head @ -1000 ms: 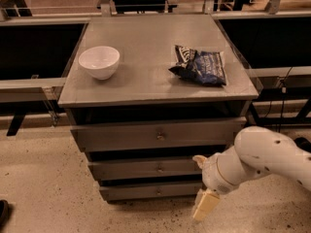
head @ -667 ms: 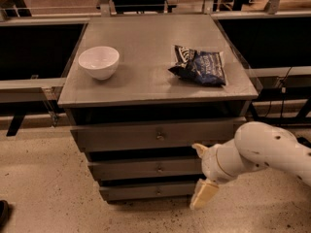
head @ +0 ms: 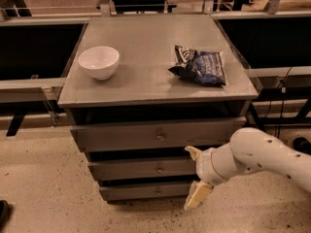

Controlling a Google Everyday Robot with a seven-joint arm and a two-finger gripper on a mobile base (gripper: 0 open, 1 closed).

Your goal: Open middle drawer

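Claw: the claw [head: 195,174] is spread, one pale finger [head: 193,152] pointing up and the other down. It hangs in front of the right end of the middle drawer [head: 141,169].
Change: since the previous frame the claw has shifted a little left, closer to the drawer fronts. The drawers and the things on top have not moved.
Middle drawer: it sits between the wider top drawer [head: 146,136] and the narrower bottom drawer [head: 141,191]. Its small knob [head: 160,169] is left of the claw and apart from it.
Arm: the white arm [head: 262,157] reaches in from the right, low over the floor.
Open room: bare speckled floor [head: 43,188] lies in front of and to the left of the cabinet.
Surface: the grey surface [head: 146,38] carries a white bowl [head: 98,62] on the left and a dark chip bag [head: 199,66] on the right, well apart.
Sides: dark railed benches [head: 29,84] flank the cabinet, with cables [head: 282,101] hanging on the right.
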